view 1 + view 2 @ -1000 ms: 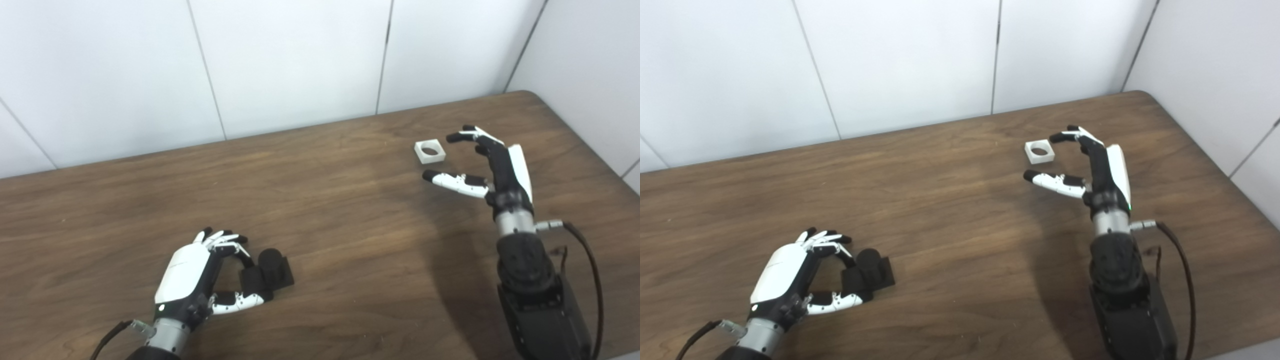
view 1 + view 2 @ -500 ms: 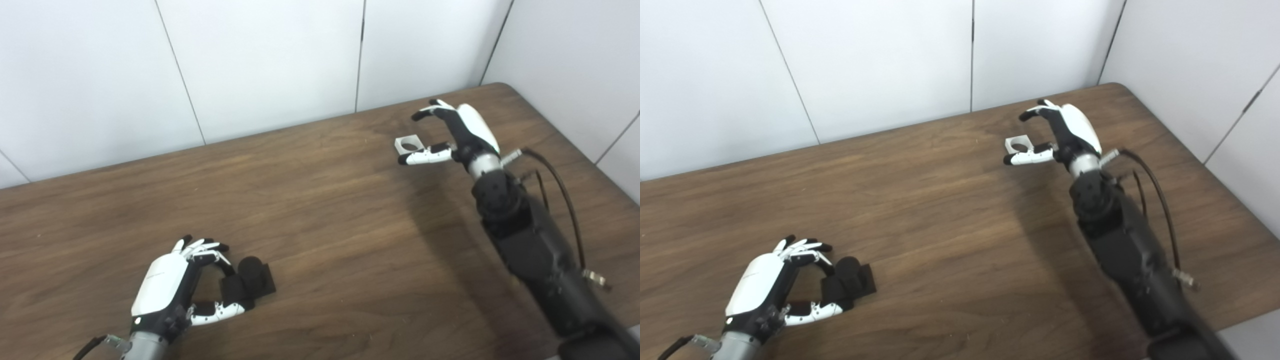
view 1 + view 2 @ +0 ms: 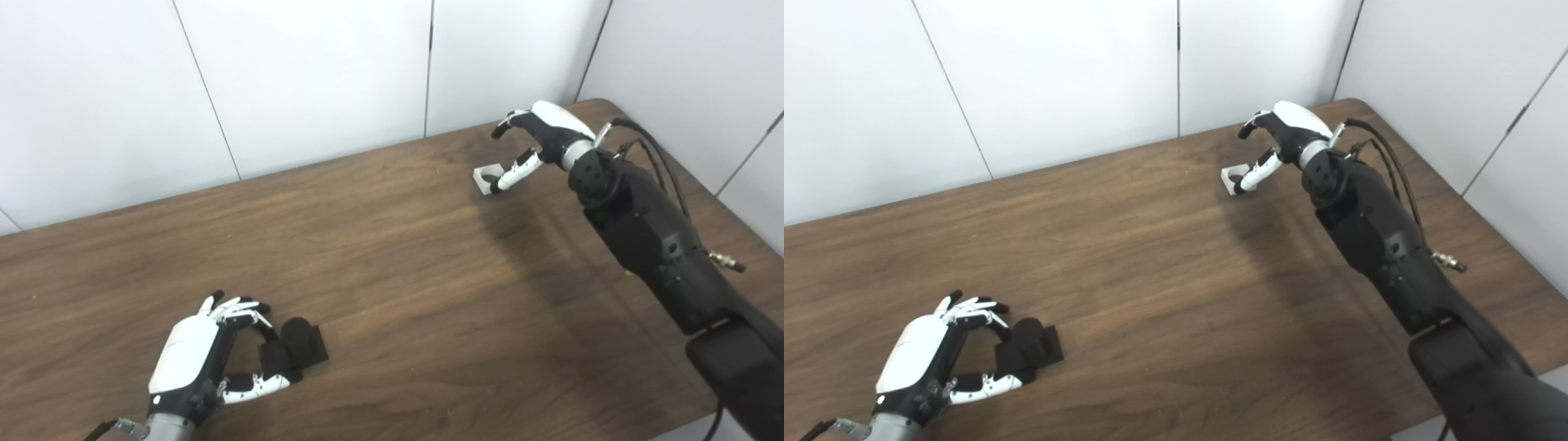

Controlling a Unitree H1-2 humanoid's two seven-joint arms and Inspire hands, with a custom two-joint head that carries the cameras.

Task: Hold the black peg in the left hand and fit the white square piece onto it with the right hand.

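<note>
The white square piece (image 3: 488,178), pierced by a round hole, lies on the worktop (image 3: 398,257) beneath the spread fingers (image 3: 513,176) of the right hand (image 3: 542,136), ungrasped. The black peg (image 3: 294,351) is held by the left hand (image 3: 202,355), between thumb and fingers.

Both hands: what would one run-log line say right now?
left hand: holding black peg | right hand: open over white square piece

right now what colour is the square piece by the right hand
White square piece, clearest in the left eye view.
</note>
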